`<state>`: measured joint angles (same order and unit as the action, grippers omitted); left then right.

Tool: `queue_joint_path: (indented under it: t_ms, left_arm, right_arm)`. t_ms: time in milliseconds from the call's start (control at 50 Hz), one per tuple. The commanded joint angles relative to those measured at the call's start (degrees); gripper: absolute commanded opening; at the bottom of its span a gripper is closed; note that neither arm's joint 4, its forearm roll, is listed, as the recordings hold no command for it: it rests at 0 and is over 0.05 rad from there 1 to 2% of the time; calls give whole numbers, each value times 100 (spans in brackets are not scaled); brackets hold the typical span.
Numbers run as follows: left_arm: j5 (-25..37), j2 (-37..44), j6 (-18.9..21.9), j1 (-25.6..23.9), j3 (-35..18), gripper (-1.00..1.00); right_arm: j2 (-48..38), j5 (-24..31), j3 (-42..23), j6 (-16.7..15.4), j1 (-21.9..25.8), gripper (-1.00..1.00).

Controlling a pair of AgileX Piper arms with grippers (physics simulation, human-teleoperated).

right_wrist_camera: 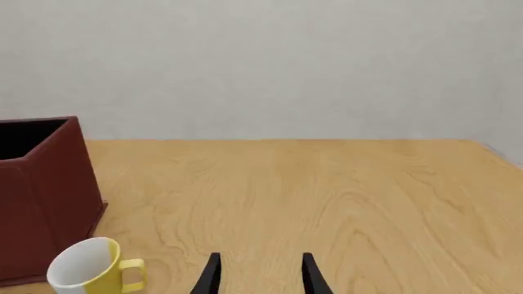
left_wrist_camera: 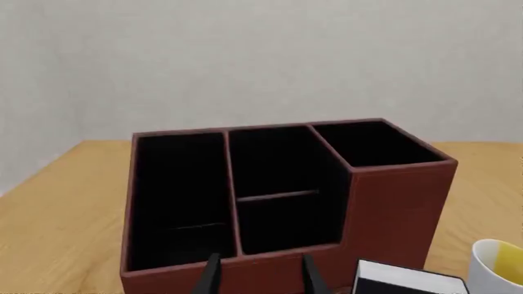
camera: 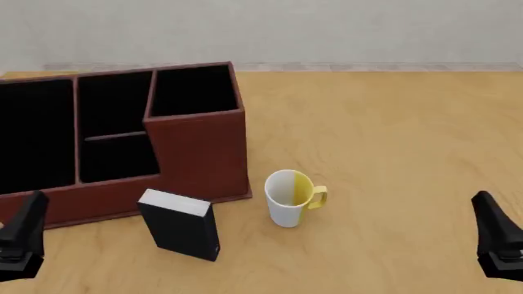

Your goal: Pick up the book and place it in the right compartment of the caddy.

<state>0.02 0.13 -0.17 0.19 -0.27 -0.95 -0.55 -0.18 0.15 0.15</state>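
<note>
Ahead of my L fingers: the caddy (left_wrist_camera: 286, 202), reddish-brown w/ black lining, fills most of the left wrist view; nothing between my tips and its low front wall.
L gripper (left_wrist_camera: 259, 274): fingers (left_wrist_camera: 212, 275) spread apart, gap bare, gripping nothing; sits low at the near left table edge in the front view (camera: 21, 236).
Caddy, front view (camera: 196, 153): beyond my L fingers & a bit to their right, on the table (camera: 392, 135); runs off frame to the left.
Right compartment (camera: 193, 90): tallest square well, at the caddy's right end, black inside; I see no contents.
Book (camera: 181, 224): black cover, pale page edge up top, standing upright just in front of the caddy's front wall, right of my L fingers and well left of my R ones; corner of it also shows in the left wrist view (left_wrist_camera: 408, 283), beside my fingers.
Mug (camera: 291, 197): white & yellow, upright, handle pointing right; just right of the book, apart from it; btwn my two grippers, nearer the R.
R gripper (right_wrist_camera: 259, 274): fingers (right_wrist_camera: 310, 274) parted, nothing in the gap; low at near right edge in the front view (camera: 498, 239).
Ahead of my R fingers: bare wood; mug (right_wrist_camera: 94, 266) and caddy corner (right_wrist_camera: 49, 202) off to their left.
</note>
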Motion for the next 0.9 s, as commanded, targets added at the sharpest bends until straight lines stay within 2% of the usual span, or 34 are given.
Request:
queue_joint_path:
  t_ms: [20, 160, 220, 260, 400, 420, 580, 600, 640, 660, 760, 820, 840, 900]
  left_arm:
    - [74, -2, 0, -62, -19, 100]
    - [113, -10, 29, -96, -39, 100]
    - [139, -11, 41, -132, -69, 100]
    - [121, -11, 49, -126, -56, 100]
    - [54, -12, 55, -115, 7, 100]
    - [49, -12, 41, -100, 15, 100]
    - [27, -12, 63, -59, 25, 100]
    - [29, -12, 56, -56, 25, 100]
    - [26, -12, 56, -53, 26, 100]
    - [21, -12, 59, -34, 26, 100]
    - [1, -12, 45, -16, 25, 100]
    - [-13, -12, 24, -1, 25, 100]
    - [-24, -12, 21, 4, 25, 100]
    - [-40, -12, 9, 9, 25, 100]
  right_arm:
    - [-1, 132, -155, -79, 67, 100]
    - [-15, 468, -501, -338, 397, 100]
    - [-260, 585, -842, -561, 939, 100]
    - [-391, 572, -945, -702, 1078, 100]
    - [-1418, 250, -1235, -1014, 1915, 100]
    - [-1715, 166, -1345, -1013, 2157, 100]
    - [-2492, -73, -1666, -1280, 2723, 100]
    - [-2652, -52, -1793, -1242, 2856, 100]
    - [-2738, -50, -1843, -1309, 2890, 100]
    - [-2937, -19, -1966, -1397, 3092, 100]
    - [-3325, 26, -2172, -1572, 3375, 100]
    - [-3560, 108, -2370, -1466, 3625, 100]
    - [-3724, 125, -2403, -1639, 3647, 100]
    - [-3958, 214, -2601, -1597, 3855, 100]
